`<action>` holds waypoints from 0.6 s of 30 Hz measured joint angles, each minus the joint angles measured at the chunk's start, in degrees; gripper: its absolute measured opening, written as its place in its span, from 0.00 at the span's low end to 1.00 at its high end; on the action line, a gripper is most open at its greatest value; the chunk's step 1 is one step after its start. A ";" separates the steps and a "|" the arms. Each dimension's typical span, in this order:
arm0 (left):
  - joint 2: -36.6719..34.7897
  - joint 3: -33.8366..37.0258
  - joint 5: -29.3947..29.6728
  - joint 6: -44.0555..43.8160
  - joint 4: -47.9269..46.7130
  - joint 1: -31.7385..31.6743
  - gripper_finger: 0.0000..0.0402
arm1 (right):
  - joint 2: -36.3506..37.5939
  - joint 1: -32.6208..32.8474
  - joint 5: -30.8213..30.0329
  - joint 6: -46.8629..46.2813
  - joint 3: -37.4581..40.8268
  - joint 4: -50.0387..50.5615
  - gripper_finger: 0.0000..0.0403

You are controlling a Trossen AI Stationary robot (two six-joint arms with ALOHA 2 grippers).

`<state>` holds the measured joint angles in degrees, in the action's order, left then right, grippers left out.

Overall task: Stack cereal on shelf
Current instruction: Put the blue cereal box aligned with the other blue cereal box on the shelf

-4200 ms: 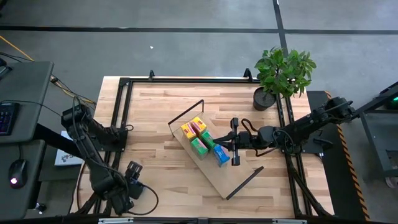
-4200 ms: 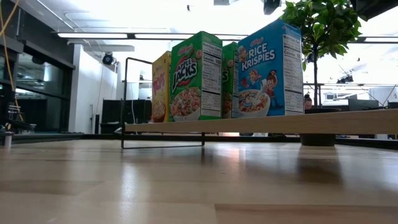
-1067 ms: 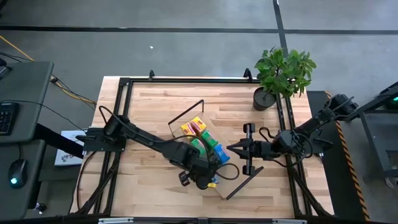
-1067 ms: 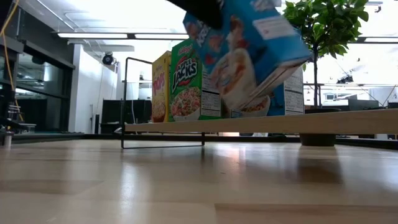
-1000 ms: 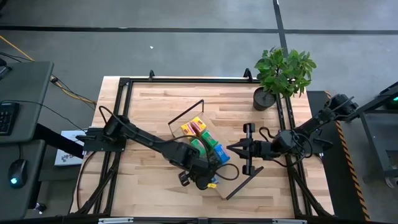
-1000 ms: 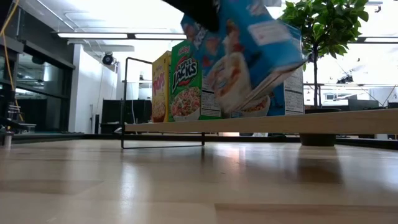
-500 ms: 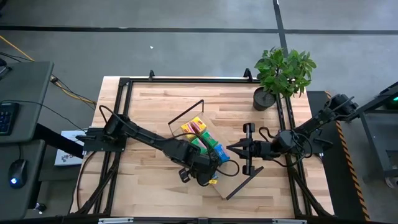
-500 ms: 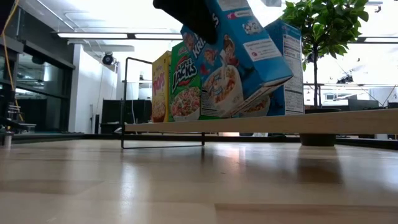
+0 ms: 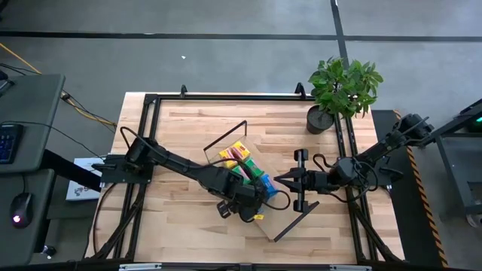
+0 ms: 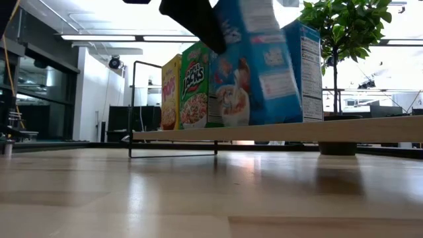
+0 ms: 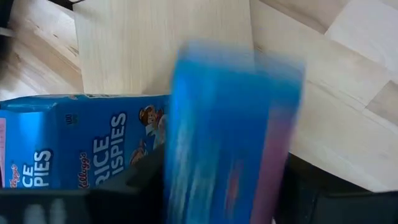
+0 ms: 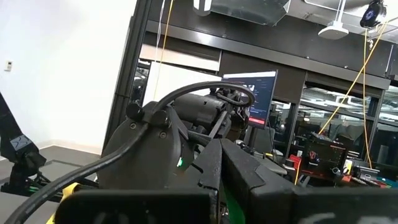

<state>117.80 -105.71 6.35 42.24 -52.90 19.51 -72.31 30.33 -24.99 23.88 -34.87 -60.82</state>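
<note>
High view: the shelf (image 9: pixel 290 197) lies diagonally across the middle of the table (image 9: pixel 181 128), with a row of cereal boxes (image 9: pixel 239 156) standing on its upper-left half; a yellow one sits at the far end, green ones follow, then blue. The left gripper (image 9: pixel 254 202) reaches in over the near edge of the shelf beside the blue end of the row; from above its fingers are hidden by the wrist. The right gripper (image 9: pixel 285 181) hovers just beside the row on the other side of the shelf, its claw pressed shut and carrying nothing. A potted plant (image 9: pixel 343 89) stands at the table's far right corner. Low view: a blue Rice Krispies box (image 10: pixel 248 63) is clasped at its top by the dark left gripper (image 10: pixel 192 20), leaning slightly, its lower edge at the board's surface; I cannot tell whether it is touching. It stands in front of a second blue box (image 10: pixel 305 63), with a green Apple Jacks box (image 10: pixel 193 86) and a yellow box (image 10: pixel 170 92) beyond. Left wrist view: the held box (image 11: pixel 230 134) fills the frame, blurred, between the fingers, with the other Rice Krispies box (image 11: pixel 81 140) beside it on the board. Right wrist view: only the closed dark fingers (image 12: pixel 245 174), the left arm and the room beyond show.
</note>
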 joint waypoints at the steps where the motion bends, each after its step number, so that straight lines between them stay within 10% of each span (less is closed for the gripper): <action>1: 0.00 0.00 0.00 0.00 0.00 0.00 0.52 | 0.00 0.00 0.00 0.00 0.00 0.00 0.00; 18: 0.00 0.00 2.24 3.41 0.66 0.60 0.56 | 0.00 0.00 0.00 0.00 0.00 0.61 0.00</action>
<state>117.80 -105.71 8.59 45.65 -52.25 20.11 -72.31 30.33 -24.99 23.88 -34.87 -60.20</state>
